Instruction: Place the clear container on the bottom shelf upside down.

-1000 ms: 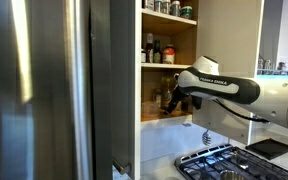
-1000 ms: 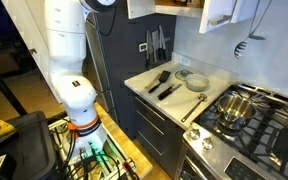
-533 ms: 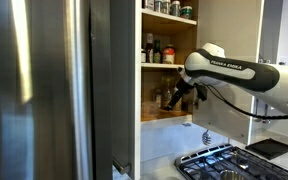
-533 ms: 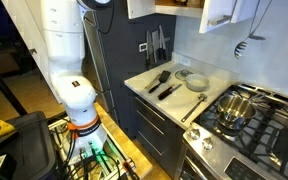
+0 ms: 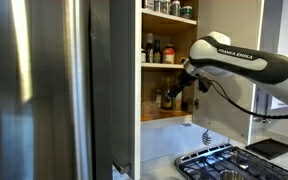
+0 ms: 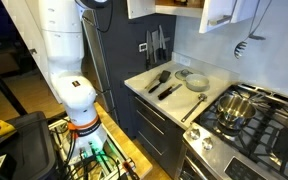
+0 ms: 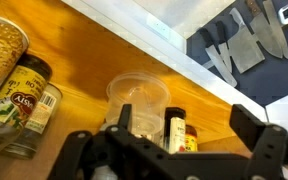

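Clear plastic — the clear container (image 7: 138, 100) stood on the bottom shelf (image 7: 84, 66), free of the wide, empty pincer (image 7: 184, 125). Whether it stood upside down could not be told, so the placing seemed either finished or unbegun.

The clear container (image 7: 137, 100) is colourless see-through plastic, smooth and faintly hazy, standing near the front edge of the bottom shelf (image 7: 79, 70). The shelf is warm honey-toned wood with a soft varnished sheen and a smooth pale edge strip. In an exterior view the arm (image 5: 239, 62) has a glossy white plastic-looking shell, the fridge door (image 5: 44, 90) is brushed steel with streaky reflections, and the hob grates (image 5: 219, 160) are matt dark metal. The pot (image 6: 234, 108) is shiny steel.
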Controlling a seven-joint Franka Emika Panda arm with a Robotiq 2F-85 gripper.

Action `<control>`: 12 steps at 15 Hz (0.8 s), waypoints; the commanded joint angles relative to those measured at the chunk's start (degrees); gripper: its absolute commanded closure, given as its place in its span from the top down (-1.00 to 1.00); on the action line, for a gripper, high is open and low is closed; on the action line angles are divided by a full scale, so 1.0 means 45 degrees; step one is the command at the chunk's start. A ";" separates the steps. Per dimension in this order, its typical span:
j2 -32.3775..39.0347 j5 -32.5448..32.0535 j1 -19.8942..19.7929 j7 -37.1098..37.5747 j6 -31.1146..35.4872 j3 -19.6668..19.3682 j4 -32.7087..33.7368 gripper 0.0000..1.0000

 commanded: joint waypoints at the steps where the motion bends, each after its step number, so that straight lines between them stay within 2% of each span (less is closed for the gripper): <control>1: -0.0225 -0.1144 0.0446 0.1529 -0.0398 -0.0042 0.0431 1.00; 5: -0.0260 -0.2264 0.0890 0.3088 -0.0463 -0.0022 0.0940 1.00; 12: -0.0599 -0.1950 0.1277 0.3896 -0.0235 0.0252 0.1017 1.00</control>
